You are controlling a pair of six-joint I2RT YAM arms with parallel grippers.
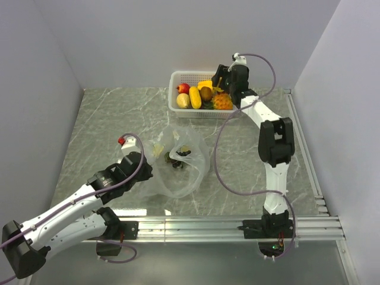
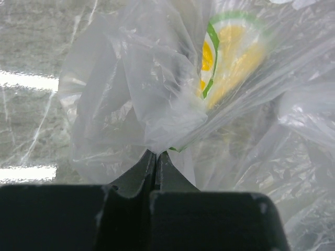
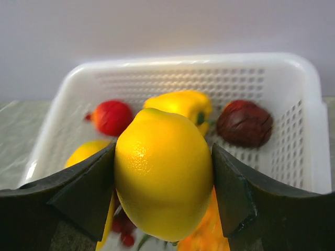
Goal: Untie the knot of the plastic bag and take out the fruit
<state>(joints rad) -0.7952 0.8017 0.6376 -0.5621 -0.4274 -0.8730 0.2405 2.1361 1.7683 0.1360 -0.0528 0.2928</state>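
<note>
Over the far side of the grey marbled surface (image 1: 107,119), the right gripper (image 3: 163,157) holds a smooth yellow lemon-shaped toy fruit (image 3: 157,188), its fingers spread moderately wide and pressed against the fruit's two flanks. The fruit's long axis runs up and down between them in the wrist view. It hangs above the right part of the white perforated plastic basket (image 3: 209,60), whose open interior lies straight ahead of and below the gripper. A drop seems to need only an opening. Inside the basket lie a red round fruit (image 1: 183,88), a yellow pepper-like fruit (image 3: 180,104), a brown kiwi-like fruit (image 1: 206,93) and an orange knobbly fruit (image 1: 223,102). Nearer the arm bases, the thin clear crinkly plastic bag (image 1: 178,178) sits slumped on the surface, well apart from the basket. The left gripper (image 2: 156,156) is closed tight on a fold of its film at the bag's left side, apparently steadying it. A small dark fruit cluster (image 1: 178,159) shows through the plastic. It lies closer to the left arm, but that gripper is occupied, so the right arm probably has to come back for it.
</note>
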